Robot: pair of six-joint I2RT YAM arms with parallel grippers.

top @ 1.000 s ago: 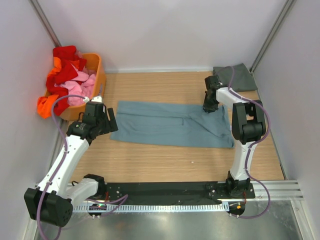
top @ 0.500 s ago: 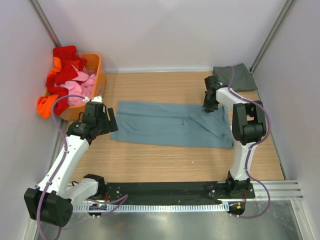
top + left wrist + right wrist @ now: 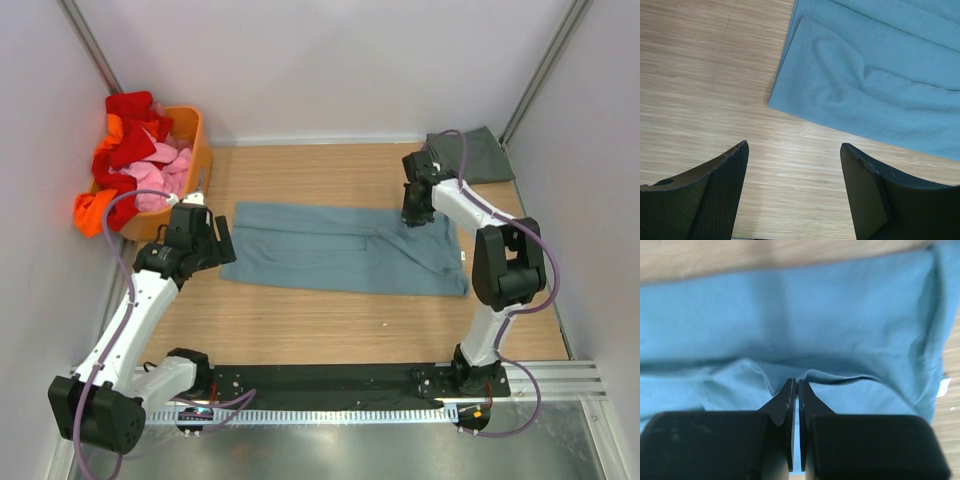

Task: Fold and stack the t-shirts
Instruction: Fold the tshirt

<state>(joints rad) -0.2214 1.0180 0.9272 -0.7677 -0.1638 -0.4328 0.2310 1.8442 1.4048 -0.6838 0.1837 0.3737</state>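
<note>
The large blue-teal t-shirt [image 3: 330,250] lies folded into a long band across the middle of the table. It also shows in the left wrist view [image 3: 880,85] and fills the right wrist view [image 3: 840,315]. My right gripper [image 3: 413,213] sits at its far right part, jaws shut [image 3: 794,382] with a ridge of the cloth pinched at the tips. My left gripper [image 3: 222,240] hangs open and empty [image 3: 795,147] just off the shirt's left end, over bare wood. The dark grey-green t-shirt [image 3: 480,155] lies folded in the far right corner.
An orange basket [image 3: 197,150] heaped with red, pink and orange clothes stands at the far left against the wall. White walls close in the table on three sides. A black rail runs along the near edge.
My right arm has shifted a little to the left, its elbow swinging outward, with the gripper still on the shirt. The left arm has not moved.
</note>
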